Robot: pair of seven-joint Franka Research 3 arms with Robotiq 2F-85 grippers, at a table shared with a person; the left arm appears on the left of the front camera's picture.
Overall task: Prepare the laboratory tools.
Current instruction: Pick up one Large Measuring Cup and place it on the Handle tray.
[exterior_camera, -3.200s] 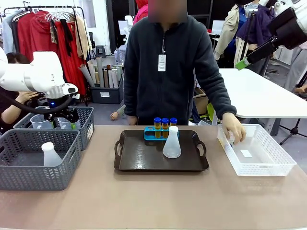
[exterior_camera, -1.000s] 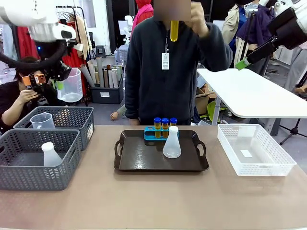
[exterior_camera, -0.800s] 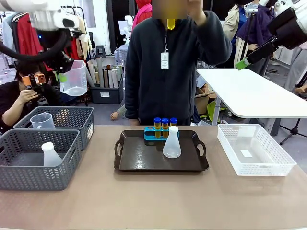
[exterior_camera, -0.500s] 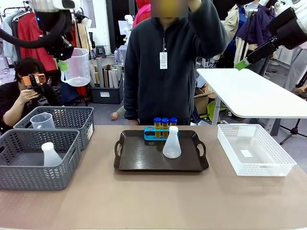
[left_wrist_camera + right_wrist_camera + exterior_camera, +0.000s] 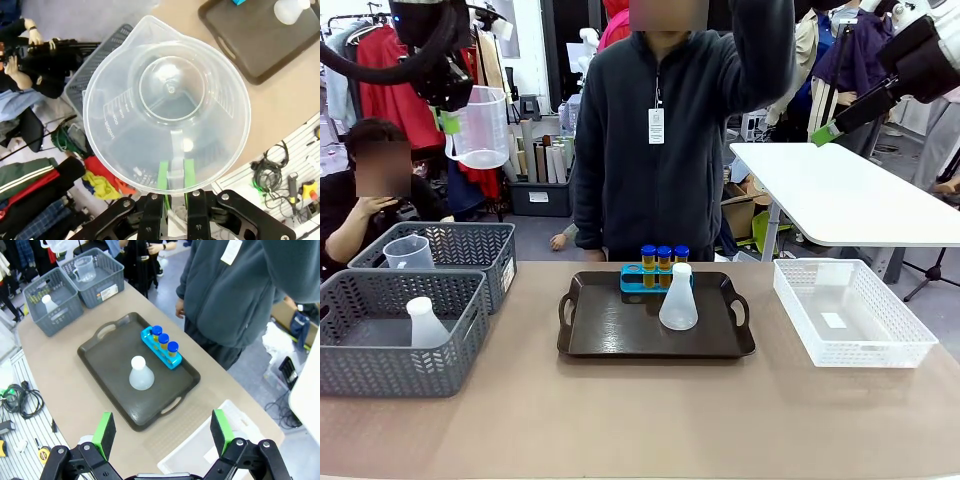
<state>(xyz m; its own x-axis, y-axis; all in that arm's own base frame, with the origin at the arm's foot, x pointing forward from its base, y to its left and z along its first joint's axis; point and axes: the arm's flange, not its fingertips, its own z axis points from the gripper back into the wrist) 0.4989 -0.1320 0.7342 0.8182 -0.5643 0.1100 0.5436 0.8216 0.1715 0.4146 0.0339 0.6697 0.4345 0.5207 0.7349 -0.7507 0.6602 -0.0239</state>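
Left end effector (image 5: 175, 175): green pads clamped together on the thin handle of the clear measuring jug (image 5: 167, 107); pinching the handle leaves the body free and the mouth facing up
Measuring jug position: held upright, high in the air above the far left of the tabletop (image 5: 620, 420), over the grey baskets
Right end effector (image 5: 162, 430): pads spread wide apart, holding nothing, parked high and well away from the work
Tray (image 5: 650, 345): dark, with handles, at the middle of the tabletop; likely the collecting spot for the tools
On the tray: a blue rack with three blue-capped tubes (image 5: 663, 258) standing at the far edge, and a translucent conical flask (image 5: 678, 300) upright just in front of it
Near grey basket (image 5: 380, 365): a second conical flask (image 5: 423, 322) stands inside
Far grey basket (image 5: 490, 250): a second jug (image 5: 408, 252) stands inside (probably spare stock)
White mesh basket (image 5: 855, 325): at the right; contents unclear
Person: stands across the tabletop, one arm (image 5: 770, 50) raised out of frame
Likely next step: carry the jug across and set it down near the tray
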